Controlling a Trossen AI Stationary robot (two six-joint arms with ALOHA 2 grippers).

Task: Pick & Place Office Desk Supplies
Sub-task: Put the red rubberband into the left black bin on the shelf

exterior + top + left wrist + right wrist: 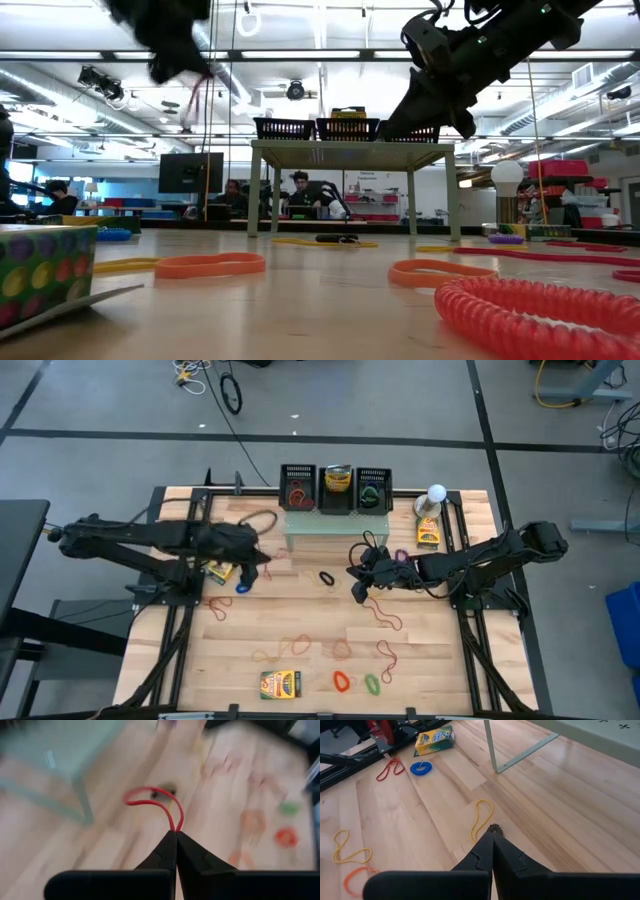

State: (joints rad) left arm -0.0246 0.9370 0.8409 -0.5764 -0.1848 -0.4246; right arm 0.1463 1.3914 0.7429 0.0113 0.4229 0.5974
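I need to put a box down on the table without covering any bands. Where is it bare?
Bare wood lies along the left edge, between the red band and the front crayon box, and at the right front corner beyond the green band. The middle strip, around the black band, is crowded.

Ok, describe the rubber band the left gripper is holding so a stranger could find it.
Start at the pale green perforated stand at the table's back edge and go to the dark left arm beside it. Its left gripper is shut on a thin red rubber-band loop, the only band lifted off the wood instead of lying flat.
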